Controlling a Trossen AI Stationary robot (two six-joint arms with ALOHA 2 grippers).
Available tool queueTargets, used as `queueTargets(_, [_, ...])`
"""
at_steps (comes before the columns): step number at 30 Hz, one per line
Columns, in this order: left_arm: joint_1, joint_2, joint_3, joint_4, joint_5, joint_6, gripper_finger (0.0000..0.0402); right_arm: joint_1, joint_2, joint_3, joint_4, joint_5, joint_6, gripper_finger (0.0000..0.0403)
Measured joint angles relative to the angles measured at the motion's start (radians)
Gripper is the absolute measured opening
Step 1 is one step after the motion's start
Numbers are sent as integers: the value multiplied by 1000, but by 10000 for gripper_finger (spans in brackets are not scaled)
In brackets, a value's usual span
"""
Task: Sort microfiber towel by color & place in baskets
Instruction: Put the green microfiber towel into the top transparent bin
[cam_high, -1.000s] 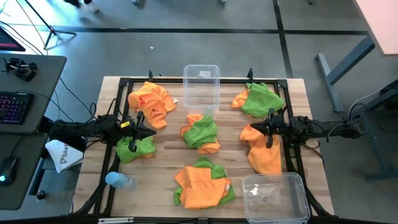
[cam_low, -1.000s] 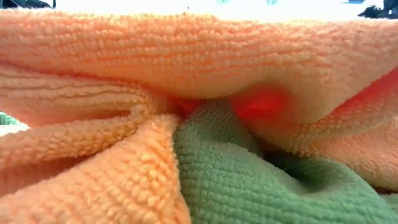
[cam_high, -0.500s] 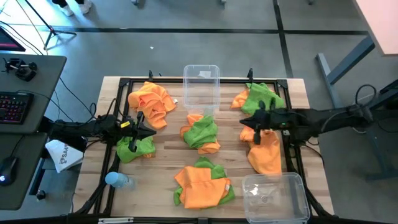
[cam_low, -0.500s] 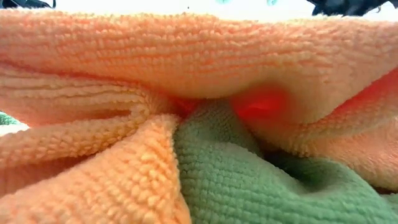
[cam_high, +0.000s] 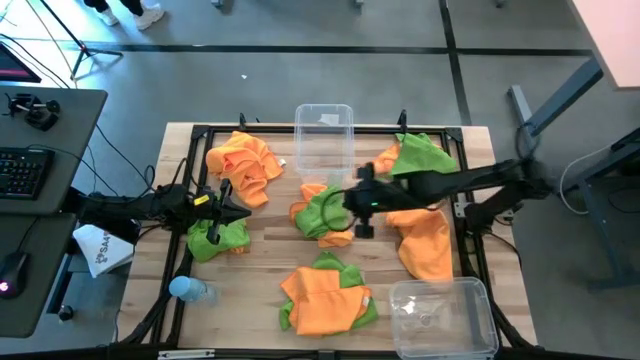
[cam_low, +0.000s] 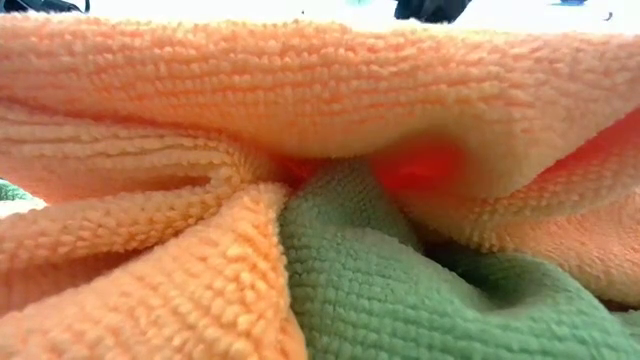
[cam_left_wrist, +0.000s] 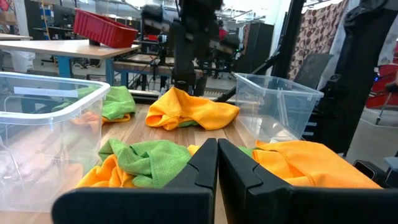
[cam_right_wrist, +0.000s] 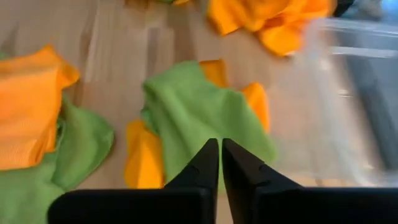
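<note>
You're in the reach phase: the right tool (cam_high: 358, 206) is out over the middle of the desk (cam_high: 470, 140), above the centre pile (cam_high: 323, 213) of green and orange microfiber towels, fingers nearly pressed together and pinching nothing. The left tool (cam_high: 214, 213) sits pressed together at the left side, beside the green towel (cam_high: 218, 238) there, holding nothing. No towel is in either basket: the far basket (cam_high: 323, 138) at the back edge and the near basket (cam_high: 441, 316) at the front right corner both look bare. Other mixed piles lie back right and front centre (cam_high: 326, 295), plus an orange towel (cam_high: 424, 240) back left and one on the right. Next, I'd say: spread the right tool, drop onto the top green layer, and pinch only that one, since the colours overlap.
</note>
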Motion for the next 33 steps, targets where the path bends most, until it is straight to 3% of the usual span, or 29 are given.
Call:
queueTargets(11, [0, 0, 0, 0, 0, 0, 0, -53, 268, 37, 36, -65, -85, 119])
queueTargets(22, [0, 0, 0, 0, 0, 0, 0, -59, 342, 36, 96, -63, -120, 140])
queueTargets(26, [0, 0, 0, 0, 0, 0, 0, -59, 345, 36, 96, -63, -127, 124])
queueTargets(31, [0, 0, 0, 0, 0, 0, 0, -59, 345, 36, 95, -63, -146, 26])
queueTargets(33, [0, 0, 0, 0, 0, 0, 0, -58, 345, 36, 95, -63, -153, 11])
